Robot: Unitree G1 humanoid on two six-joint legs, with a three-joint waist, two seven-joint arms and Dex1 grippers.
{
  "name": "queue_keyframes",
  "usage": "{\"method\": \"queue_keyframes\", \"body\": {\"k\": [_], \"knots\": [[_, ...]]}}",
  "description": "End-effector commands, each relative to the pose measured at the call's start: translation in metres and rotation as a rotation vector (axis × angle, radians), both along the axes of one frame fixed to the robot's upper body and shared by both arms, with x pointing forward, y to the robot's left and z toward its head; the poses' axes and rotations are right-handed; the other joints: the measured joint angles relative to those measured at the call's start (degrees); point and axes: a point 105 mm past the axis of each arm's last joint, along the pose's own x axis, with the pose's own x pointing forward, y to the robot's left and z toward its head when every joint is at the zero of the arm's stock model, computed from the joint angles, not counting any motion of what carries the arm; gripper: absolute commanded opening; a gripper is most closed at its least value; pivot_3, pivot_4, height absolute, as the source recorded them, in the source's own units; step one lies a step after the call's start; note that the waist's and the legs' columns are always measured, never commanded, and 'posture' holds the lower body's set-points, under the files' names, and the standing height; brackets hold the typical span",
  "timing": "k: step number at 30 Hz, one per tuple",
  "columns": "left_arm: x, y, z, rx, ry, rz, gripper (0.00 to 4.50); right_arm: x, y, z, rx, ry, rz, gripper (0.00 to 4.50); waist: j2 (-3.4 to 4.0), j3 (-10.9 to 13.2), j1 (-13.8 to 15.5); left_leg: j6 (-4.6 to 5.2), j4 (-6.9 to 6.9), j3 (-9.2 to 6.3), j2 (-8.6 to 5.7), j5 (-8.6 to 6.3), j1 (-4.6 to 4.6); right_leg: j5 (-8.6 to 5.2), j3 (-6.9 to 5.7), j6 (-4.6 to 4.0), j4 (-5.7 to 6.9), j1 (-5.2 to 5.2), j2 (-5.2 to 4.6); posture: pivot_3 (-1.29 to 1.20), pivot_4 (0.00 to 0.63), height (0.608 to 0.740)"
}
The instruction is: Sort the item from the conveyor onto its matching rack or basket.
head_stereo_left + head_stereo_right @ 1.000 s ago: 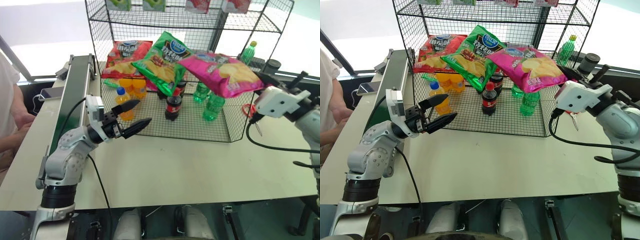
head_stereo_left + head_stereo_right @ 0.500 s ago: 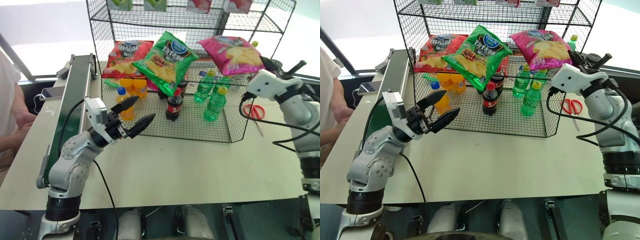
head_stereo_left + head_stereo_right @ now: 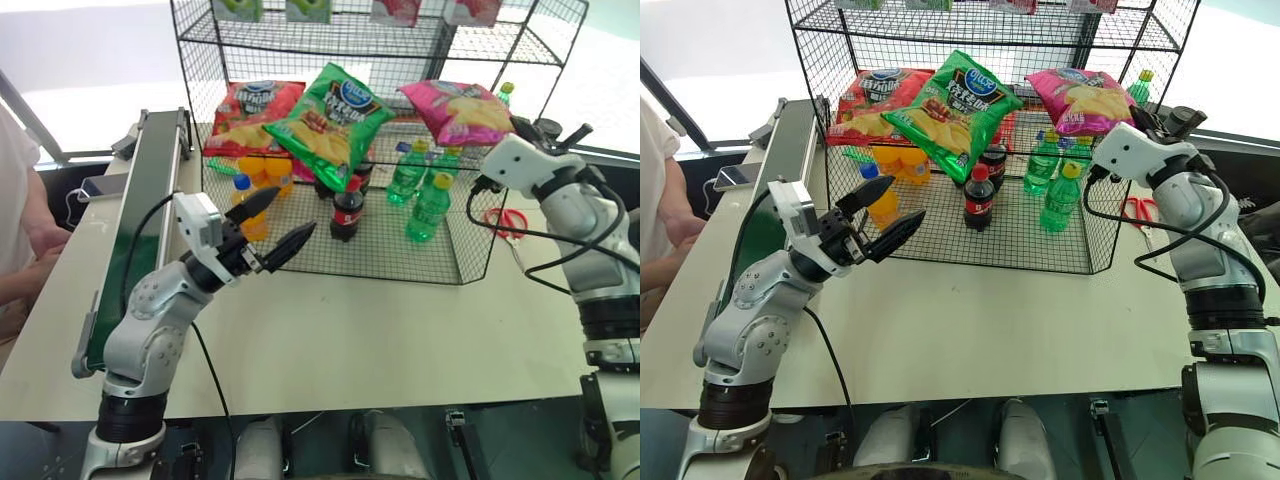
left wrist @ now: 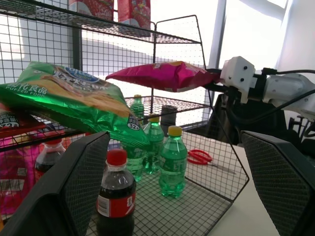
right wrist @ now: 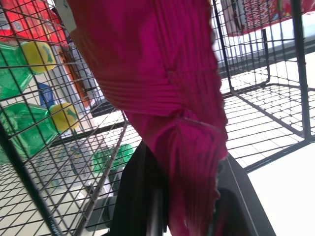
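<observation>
1. The two head views look forward and down from above the pale desk (image 3: pixel 380 330), taking in the tall black wire-grid shelving unit (image 3: pixel 300 45) straight ahead and the long dark green conveyor belt with grey rails (image 3: pixel 140 220) along the left.
2. The right eye view shows the same scene from slightly further right.
3. The left wrist view looks level between the left claw (image 4: pixel 182 196), facing the rack's lower tiers from close by.
4. The right wrist view sits right up against the magenta-pink crisp bag (image 5: pixel 162 88).
5. All views share the bag and rack.
</observation>
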Motion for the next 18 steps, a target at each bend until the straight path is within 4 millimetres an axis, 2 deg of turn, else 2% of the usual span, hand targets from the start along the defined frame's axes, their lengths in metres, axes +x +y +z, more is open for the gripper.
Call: {"method": "queue_keyframes", "body": {"k": [1, 6, 9, 12, 18], "knots": [[-0.005, -0.003, 0.011, -0.007, -0.063, -0.011, 4.5, -0.002, 0.0, 0.018, 0.053, -0.054, 0.014, 2.05, 0.0, 0.0, 0.0, 0.0, 0.0, 0.0, 0.0, 0.0, 0.0, 0.0, 0.0, 0.0, 0.0, 0.0, 0.0, 0.0, 0.15, 0.74], [-0.002, -0.002, 0.008, -0.022, -0.052, -0.004, 4.5, -0.004, 0.006, 0.025, 0.137, -0.037, 0.085, 4.44, 0.0, 0.0, 0.0, 0.0, 0.0, 0.0, 0.0, 0.0, 0.0, 0.0, 0.0, 0.0, 0.0, 0.0, 0.0, 0.0, 0.15, 0.74], [0.0, 0.0, 0.005, -0.03, -0.048, 0.003, 4.5, -0.008, 0.01, 0.031, 0.212, -0.025, 0.161, 4.44, 0.01, 0.0, 0.0, 0.0, 0.0, -0.01, 0.0, 0.0, 0.02, 0.0, -0.01, 0.0, 0.0, 0.02, 0.01, 0.0, 0.15, 0.74], [0.001, -0.001, 0.004, -0.03, -0.053, 0.0, 4.5, -0.011, 0.008, 0.034, 0.194, -0.007, 0.189, 4.44, 0.01, 0.0, 0.0, 0.0, 0.0, -0.01, 0.0, 0.0, 0.01, 0.0, -0.02, 0.0, 0.0, 0.02, 0.0, 0.0, 0.15, 0.74], [0.0, -0.005, 0.0, -0.03, -0.054, -0.009, 4.5, -0.019, 0.02, 0.025, 0.221, 0.092, 0.31, 4.44, 0.0, 0.0, 0.1, 0.02, 0.0, -0.01, 0.0, -0.01, 0.01, 0.0, -0.02, 0.0, -0.01, 0.03, 0.0, 0.0, 0.15, 0.74]]}}
